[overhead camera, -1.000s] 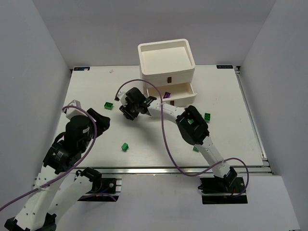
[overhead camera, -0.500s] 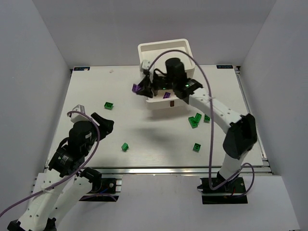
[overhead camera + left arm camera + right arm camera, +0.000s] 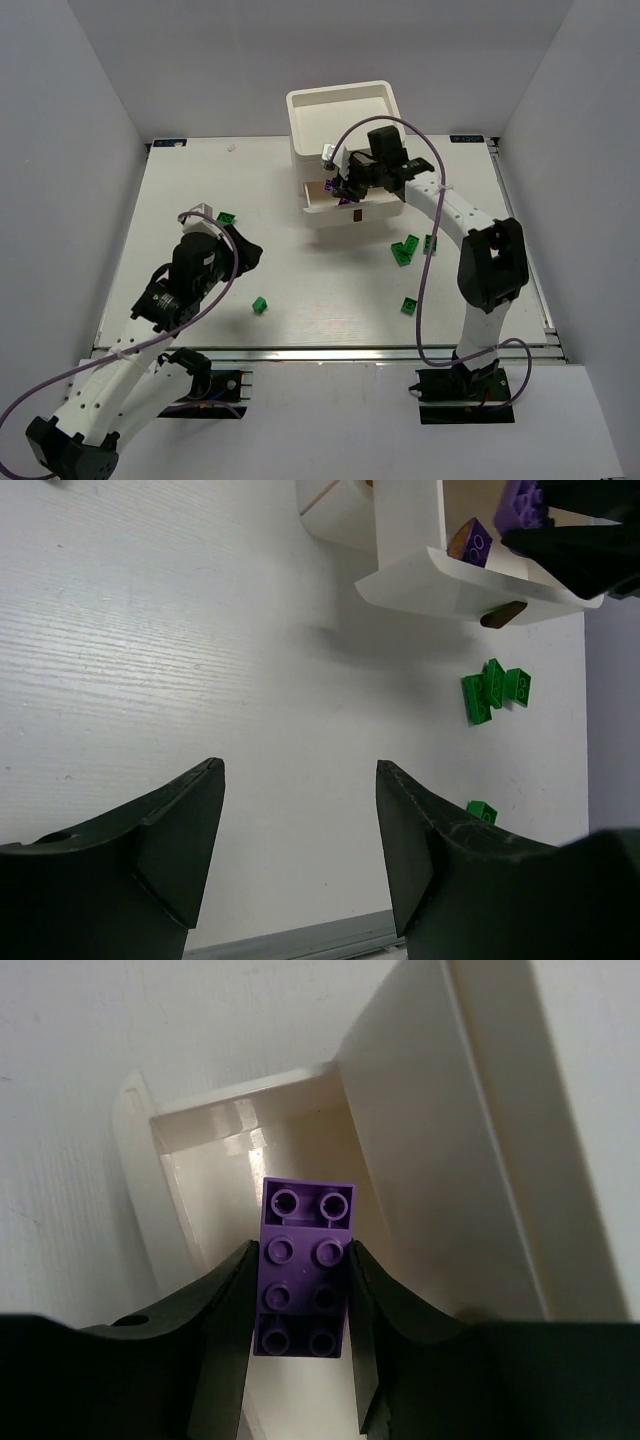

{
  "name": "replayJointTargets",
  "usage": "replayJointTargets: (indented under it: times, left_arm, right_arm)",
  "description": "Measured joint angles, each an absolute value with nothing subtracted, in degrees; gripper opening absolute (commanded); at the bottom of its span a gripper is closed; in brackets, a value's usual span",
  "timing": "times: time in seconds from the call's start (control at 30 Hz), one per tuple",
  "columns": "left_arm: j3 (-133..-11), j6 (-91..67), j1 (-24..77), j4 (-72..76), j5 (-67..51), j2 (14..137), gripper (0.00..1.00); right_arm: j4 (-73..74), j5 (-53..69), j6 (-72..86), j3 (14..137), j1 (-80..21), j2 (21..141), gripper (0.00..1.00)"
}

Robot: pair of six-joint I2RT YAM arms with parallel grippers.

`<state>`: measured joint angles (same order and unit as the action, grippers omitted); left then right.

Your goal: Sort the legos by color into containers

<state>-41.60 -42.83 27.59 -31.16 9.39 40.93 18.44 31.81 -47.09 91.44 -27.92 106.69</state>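
My right gripper (image 3: 343, 186) is shut on a purple lego (image 3: 305, 1265) and holds it over the open drawer (image 3: 352, 208) of the white drawer unit (image 3: 340, 125). In the right wrist view the drawer's inside (image 3: 235, 1175) lies right under the brick. Another purple lego (image 3: 470, 542) lies in that drawer. My left gripper (image 3: 246, 256) is open and empty above the table, its fingers (image 3: 170, 830) wide apart. Dark green legos lie loose: one at the left (image 3: 226, 218), one near the front (image 3: 260, 304), a cluster (image 3: 405, 248) and one more (image 3: 409, 305) at the right.
The unit's top tray (image 3: 300, 105) stands against the back wall. The aluminium rail (image 3: 330, 352) runs along the table's near edge. White walls enclose the table on three sides. The green cluster (image 3: 495, 690) also shows in the left wrist view.
My right gripper has carried the purple lego from the table's middle up and right to above the open drawer. My left arm has moved slightly down and to the right.
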Motion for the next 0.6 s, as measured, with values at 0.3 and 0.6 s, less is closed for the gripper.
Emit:
replayJointTargets:
  times: [0.3, 0.6]
  left_arm:
    - [-41.6, -41.9, 27.6, -28.4, 7.9, 41.1, 0.72]
    - [-41.0, -41.7, 27.6, -27.3, 7.4, 42.2, 0.72]
  right_arm:
    - [25.0, 33.0, -48.8, 100.0, -27.3, 110.2, 0.57]
    - [35.3, 44.8, -55.2, 100.8, -24.4, 105.8, 0.00]
